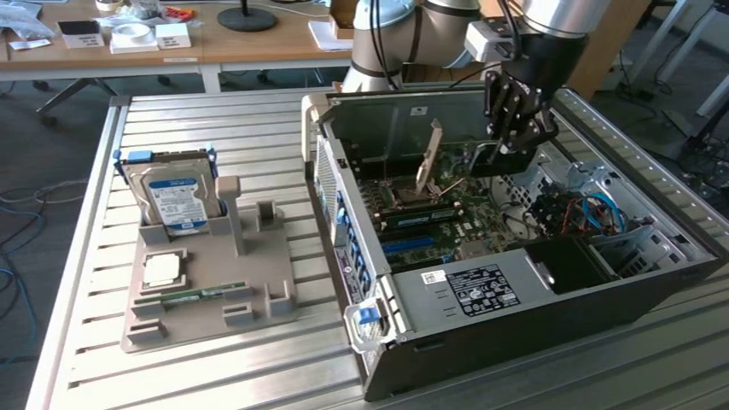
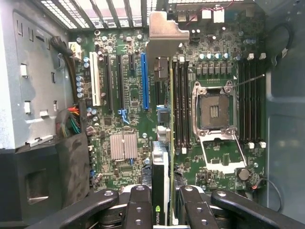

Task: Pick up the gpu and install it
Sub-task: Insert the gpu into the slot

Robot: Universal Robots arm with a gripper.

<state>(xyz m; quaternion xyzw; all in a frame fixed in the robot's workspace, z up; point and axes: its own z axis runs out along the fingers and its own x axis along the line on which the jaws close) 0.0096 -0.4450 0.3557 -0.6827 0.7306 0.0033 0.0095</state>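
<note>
Item: gpu [image 2: 160, 164], pinched edge-on in our gripper [image 2: 165, 202], hung above the motherboard [image 2: 121, 95] near the blue slot [image 2: 144, 81]. Install step, we judged, card unseated; seating needed its edge squared over a slot

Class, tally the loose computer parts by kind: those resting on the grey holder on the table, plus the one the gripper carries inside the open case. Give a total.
Hard drive: 1
Square silvery chip: 1
RAM stick: 1
gpu, held in the gripper: 1
Total: 4
</note>
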